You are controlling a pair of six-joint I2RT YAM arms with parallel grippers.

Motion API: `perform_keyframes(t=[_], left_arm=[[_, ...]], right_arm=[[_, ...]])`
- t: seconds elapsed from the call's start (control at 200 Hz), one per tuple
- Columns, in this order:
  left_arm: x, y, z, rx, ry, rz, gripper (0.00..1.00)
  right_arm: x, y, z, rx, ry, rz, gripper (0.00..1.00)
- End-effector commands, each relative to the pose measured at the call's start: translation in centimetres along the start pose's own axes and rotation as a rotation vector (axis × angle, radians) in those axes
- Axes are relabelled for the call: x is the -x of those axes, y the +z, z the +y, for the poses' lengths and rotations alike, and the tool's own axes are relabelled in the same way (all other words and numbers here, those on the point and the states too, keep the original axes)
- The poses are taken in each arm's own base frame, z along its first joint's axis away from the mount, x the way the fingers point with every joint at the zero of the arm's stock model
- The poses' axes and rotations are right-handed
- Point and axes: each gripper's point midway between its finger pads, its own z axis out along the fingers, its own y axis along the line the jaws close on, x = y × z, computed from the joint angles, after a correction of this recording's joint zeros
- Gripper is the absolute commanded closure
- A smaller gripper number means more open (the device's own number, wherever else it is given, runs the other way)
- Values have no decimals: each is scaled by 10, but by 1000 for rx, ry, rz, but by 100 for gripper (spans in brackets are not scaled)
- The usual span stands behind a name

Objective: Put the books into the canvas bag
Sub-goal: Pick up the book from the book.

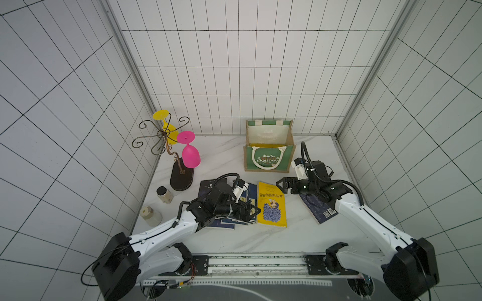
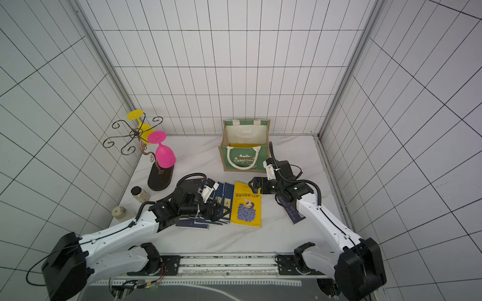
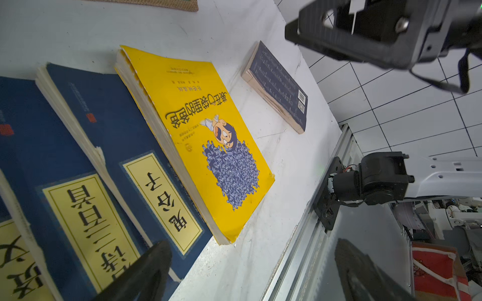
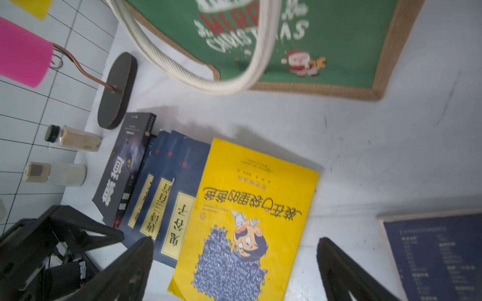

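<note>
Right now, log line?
left gripper: open over navy books | right gripper: open, empty, near yellow cartoon paperback | tan jute bag: yellow book inside

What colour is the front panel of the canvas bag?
Green front panel with white and red lettering; clearest in the right wrist view.

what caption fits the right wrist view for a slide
Open right hand facing the yellow book, navy books fanned beside it, bag beyond.
</note>
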Motion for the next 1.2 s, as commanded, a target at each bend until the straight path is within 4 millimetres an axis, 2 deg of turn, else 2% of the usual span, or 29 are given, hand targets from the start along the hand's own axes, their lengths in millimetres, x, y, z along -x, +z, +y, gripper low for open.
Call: perform_keyframes(t=[0.0, 0.33, 0.565, 0.66, 0.915, 1.129, 1.194], left_arm=[[6, 7, 3, -3, 1, -42, 3], [-12, 24, 29, 50, -33, -6, 3], [-18, 28, 35, 60, -32, 7, 3], [-21, 31, 38, 60, -37, 17, 3], [-25, 32, 43, 75, -38, 27, 3], [-21, 24, 47, 77, -49, 7, 4], [-19, 22, 47, 71, -50, 0, 5]], right_arm=[[-17, 16, 1, 65, 43, -20, 2], [-76, 62, -37, 17, 119, 94, 2], [-94, 78, -37, 52, 133, 133, 2], [-99, 83, -26, 93, 118, 147, 2], [-91, 79, 30, 375, 63, 76, 2], [-99, 83, 50, 463, 29, 123, 1], [-101, 83, 61, 508, 5, 131, 2]])
